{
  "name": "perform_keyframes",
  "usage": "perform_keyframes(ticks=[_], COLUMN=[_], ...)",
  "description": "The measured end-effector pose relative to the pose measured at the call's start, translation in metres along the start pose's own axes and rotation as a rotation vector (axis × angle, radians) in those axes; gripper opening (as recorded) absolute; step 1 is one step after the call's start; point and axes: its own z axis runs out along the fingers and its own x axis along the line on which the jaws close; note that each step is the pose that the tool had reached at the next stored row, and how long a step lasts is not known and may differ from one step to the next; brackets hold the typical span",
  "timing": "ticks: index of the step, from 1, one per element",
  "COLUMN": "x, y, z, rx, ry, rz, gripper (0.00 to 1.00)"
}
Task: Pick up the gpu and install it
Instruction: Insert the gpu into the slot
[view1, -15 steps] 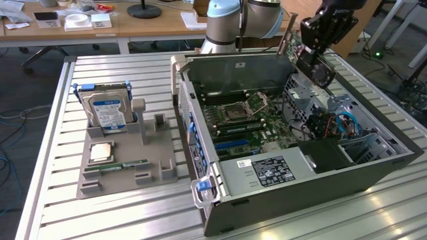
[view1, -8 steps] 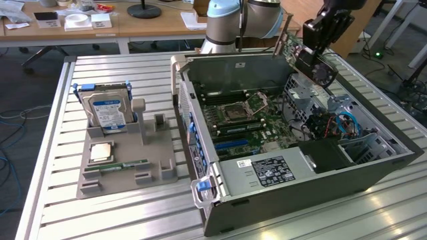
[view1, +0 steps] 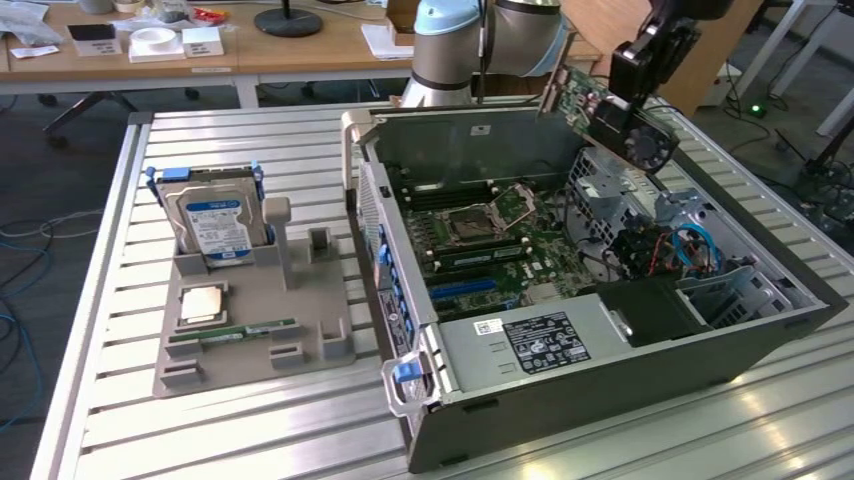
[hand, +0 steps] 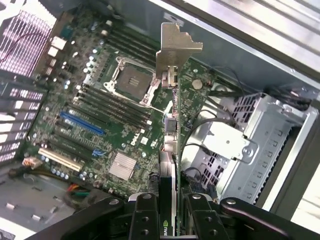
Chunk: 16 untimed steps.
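A slatted metal bench (view1: 227, 430) stands in an office room. The gripper (view1: 630, 92) is closed on the gpu (view1: 643, 140), held tilted above the open computer case (view1: 601, 390), near its far corner at the exterior view's right, seemingly clear of the motherboard (view1: 497, 235).
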Motion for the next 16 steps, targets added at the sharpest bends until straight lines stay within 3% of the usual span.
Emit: perform_keyframes(ticks=[16], x=[0.0000], y=[0.0000], z=[0.0003], rx=[-0.0067], ry=[0.0109], rz=[-0.260], gripper=[0.26])
